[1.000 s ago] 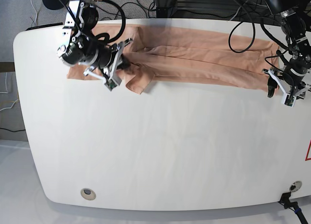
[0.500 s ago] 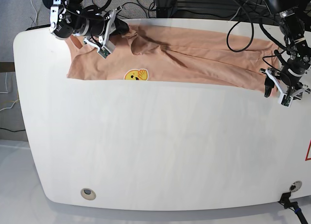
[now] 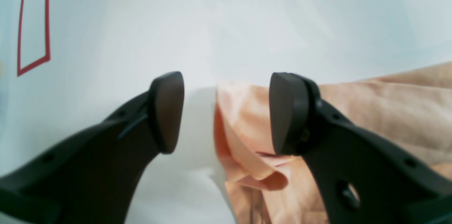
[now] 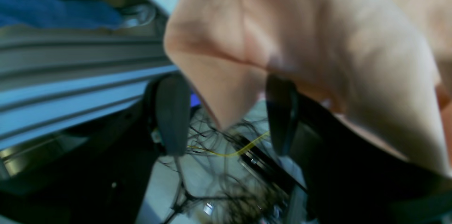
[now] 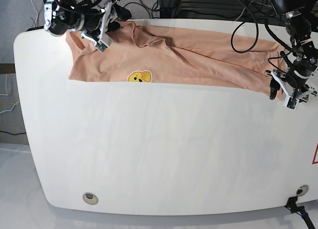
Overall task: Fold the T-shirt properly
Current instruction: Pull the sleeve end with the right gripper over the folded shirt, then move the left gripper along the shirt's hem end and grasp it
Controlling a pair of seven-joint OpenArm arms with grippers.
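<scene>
T-shirt (image 5: 189,60): you see it stretched along the table's (image 5: 159,154) 12 o'clock edge, smiley print (image 5: 139,77) facing up
Right gripper (image 5: 105,26): at 11 o'clock; jaws apart, cloth draped between them
Left gripper (image 5: 288,92): at 3 o'clock; jaws wide, straddling the hem, gripping nothing

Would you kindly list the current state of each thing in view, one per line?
T-shirt: spread along the table's far edge, smiley print face up, creased, not folded.
Left gripper: open, straddling the shirt's edge, gripping nothing.
Right gripper: open, fabric draped between the fingers.
Table: white, carrying the shirt.
</scene>
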